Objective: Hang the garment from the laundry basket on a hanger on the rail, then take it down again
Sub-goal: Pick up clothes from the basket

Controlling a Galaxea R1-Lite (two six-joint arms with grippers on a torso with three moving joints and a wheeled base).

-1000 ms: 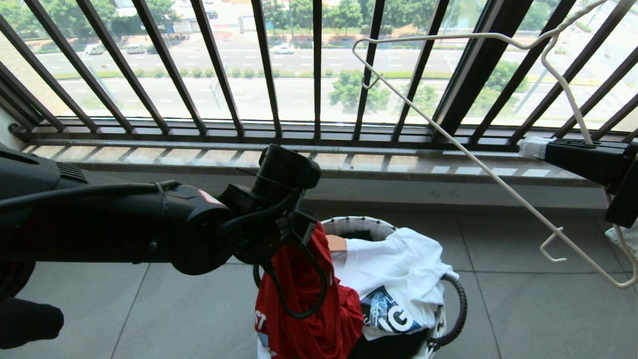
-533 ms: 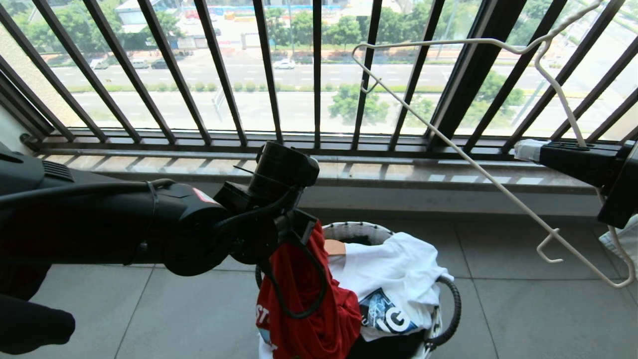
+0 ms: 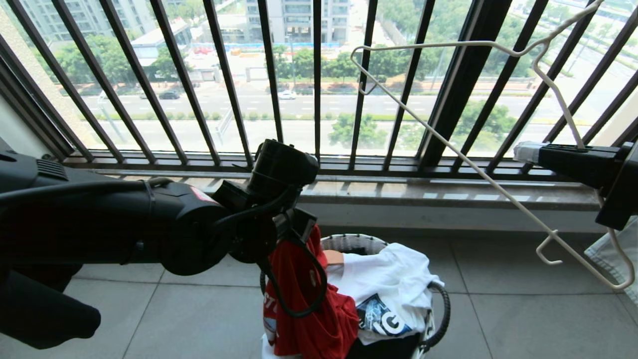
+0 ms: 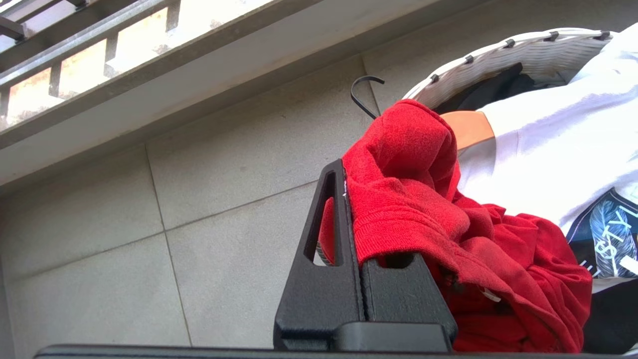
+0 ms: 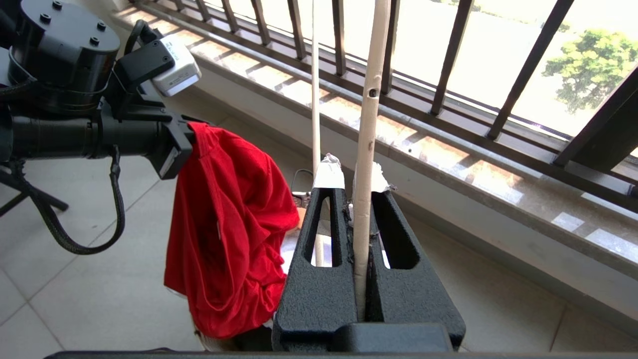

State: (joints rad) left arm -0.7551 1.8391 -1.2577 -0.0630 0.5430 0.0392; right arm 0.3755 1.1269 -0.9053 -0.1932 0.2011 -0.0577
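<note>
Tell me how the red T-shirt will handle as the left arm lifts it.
Likely floppy: the red T-shirt hangs in limp folds from the left gripper. Probably light, since one pinched bunch carries it. It may drag on the white T-shirt beside it.

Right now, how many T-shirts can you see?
3: red garment in the left hand; white T-shirt atop the laundry basket; black one beneath. More may be hidden.
</note>
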